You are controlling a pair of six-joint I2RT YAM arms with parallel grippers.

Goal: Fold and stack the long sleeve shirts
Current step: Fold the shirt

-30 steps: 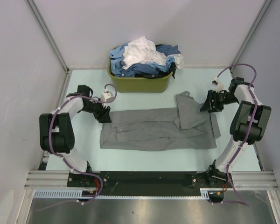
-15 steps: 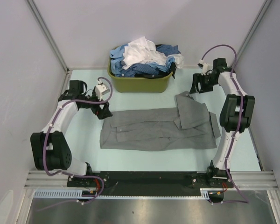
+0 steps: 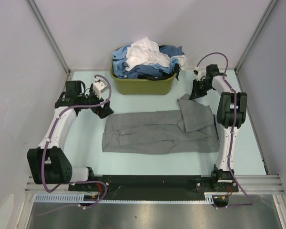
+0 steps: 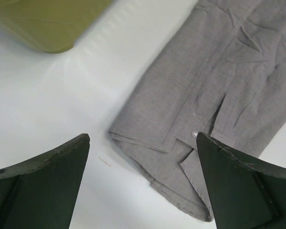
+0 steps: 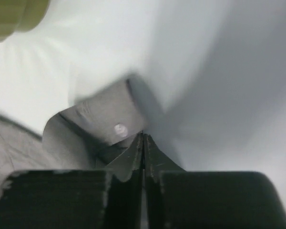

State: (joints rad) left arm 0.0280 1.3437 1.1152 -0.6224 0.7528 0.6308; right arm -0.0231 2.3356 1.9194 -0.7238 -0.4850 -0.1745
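Note:
A mid-grey long sleeve shirt (image 3: 157,133) lies flat across the middle of the table, one sleeve folded up at its right end. My left gripper (image 3: 104,110) hovers open at the shirt's left end. In the left wrist view its wide jaws (image 4: 143,138) frame the shirt's corner (image 4: 181,181), touching nothing. My right gripper (image 3: 196,91) is at the far tip of the folded sleeve. In the right wrist view its jaws (image 5: 143,135) are shut at the corner of the buttoned cuff (image 5: 105,119). More shirts (image 3: 148,59), blue and white, are heaped in the basket.
The olive-green basket (image 3: 143,85) stands at the back centre, just behind the grey shirt and between both grippers. Grey walls close in the left, right and back sides. A black rail with the arm bases runs along the near edge.
The left gripper has pulled back off the shirt's left end and opened wide. The right arm has swung from the shirt's right side to the far sleeve tip and closed its jaws.

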